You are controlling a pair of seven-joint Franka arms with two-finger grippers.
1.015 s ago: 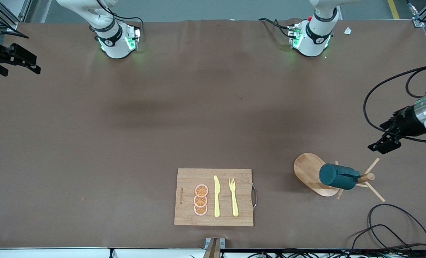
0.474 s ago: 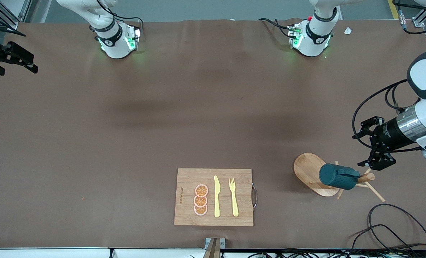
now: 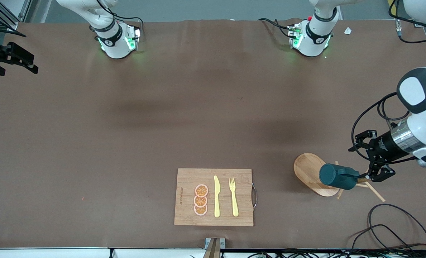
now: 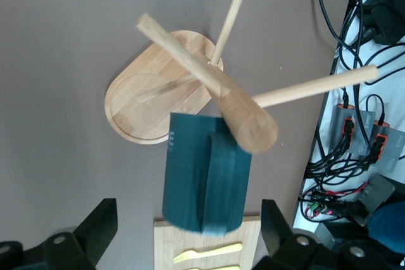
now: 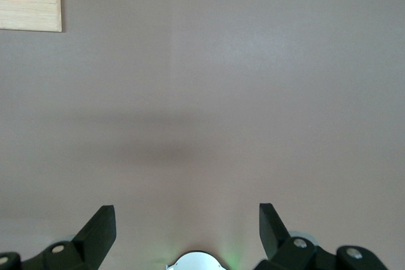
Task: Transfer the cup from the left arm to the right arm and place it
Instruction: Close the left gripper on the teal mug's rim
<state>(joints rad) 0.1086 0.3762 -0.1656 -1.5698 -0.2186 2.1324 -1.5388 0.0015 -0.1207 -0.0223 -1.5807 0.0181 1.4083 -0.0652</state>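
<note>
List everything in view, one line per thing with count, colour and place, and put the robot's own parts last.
cup: 1, dark teal, hanging with its mouth over a peg of the mug tree, toward the left arm's end of the table.
mug tree: 1, light wood, oval base with pegs, beside the cutting board.
cutting board: 1, light wood with a metal handle, at the table edge nearest the front camera.
orange slices: 3, orange, in a row on the board.
knife: 1, yellow, on the board beside the slices.
fork: 1, yellow, on the board beside the knife.
cables: black, looped near the mug tree.
left hand: 1, black, open, by the cup.
right hand: 1, black, open, waiting over the right arm's end of the table.
</note>
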